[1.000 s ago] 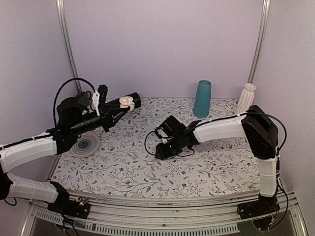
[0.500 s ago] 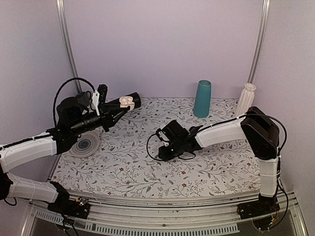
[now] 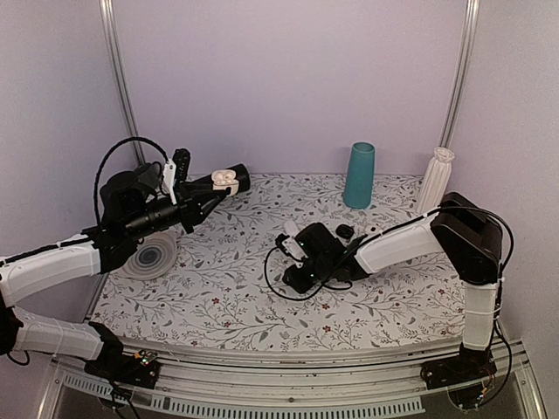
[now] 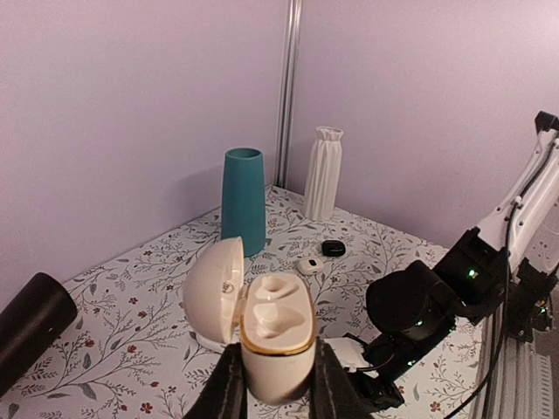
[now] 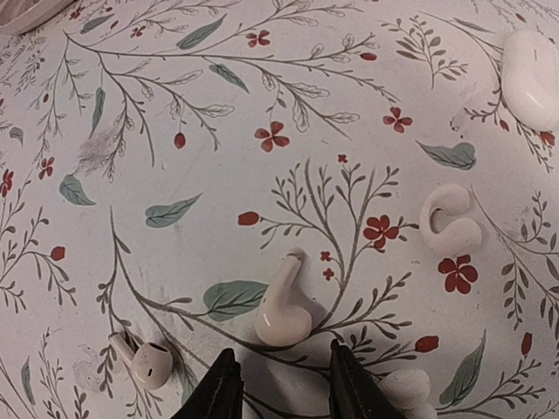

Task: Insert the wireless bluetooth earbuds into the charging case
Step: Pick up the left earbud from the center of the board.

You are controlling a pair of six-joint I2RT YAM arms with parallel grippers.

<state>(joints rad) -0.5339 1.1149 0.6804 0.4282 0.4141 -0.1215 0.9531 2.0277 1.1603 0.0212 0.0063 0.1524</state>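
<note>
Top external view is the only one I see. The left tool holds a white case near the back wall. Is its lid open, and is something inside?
Observer: The lid stands open, and both wells of the case are empty.
Operator: And on the right? I cannot see that spot.
Observer: A white earbud with a stem lies on the table, just ahead of the right tool. The jaws are apart and not yet around it.
Operator: Is there another one?
Observer: Yes, a second stemmed earbud lies apart from the first, further left in the right wrist view.
</note>
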